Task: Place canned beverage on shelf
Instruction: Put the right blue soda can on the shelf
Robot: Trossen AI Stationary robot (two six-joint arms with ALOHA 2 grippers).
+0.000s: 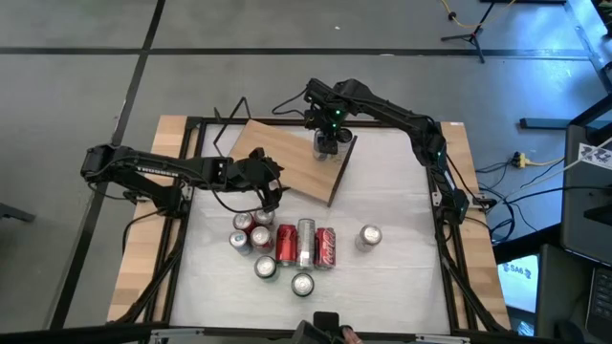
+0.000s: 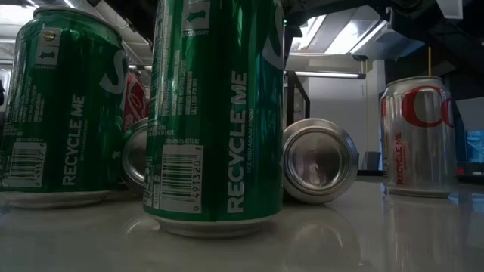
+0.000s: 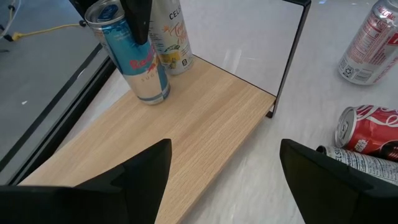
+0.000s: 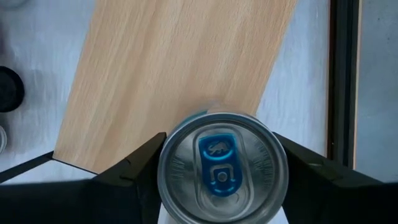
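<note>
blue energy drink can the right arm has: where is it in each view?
High view: blue can stands on the shelf, at its far right corner, under the right gripper.
Low view: not in it.
Left wrist view: upper left, blue can upright on the shelf beside a white can.
Right wrist view: bottom centre, its top between the fingers.
Shared landmark: the shelf's wooden board.

Shelf (image 3: pixel 205 118) matt light wood; blue can (image 4: pixel 222 167) shiny metal; tabletop (image 1: pixel 402 191) smooth, pale
</note>
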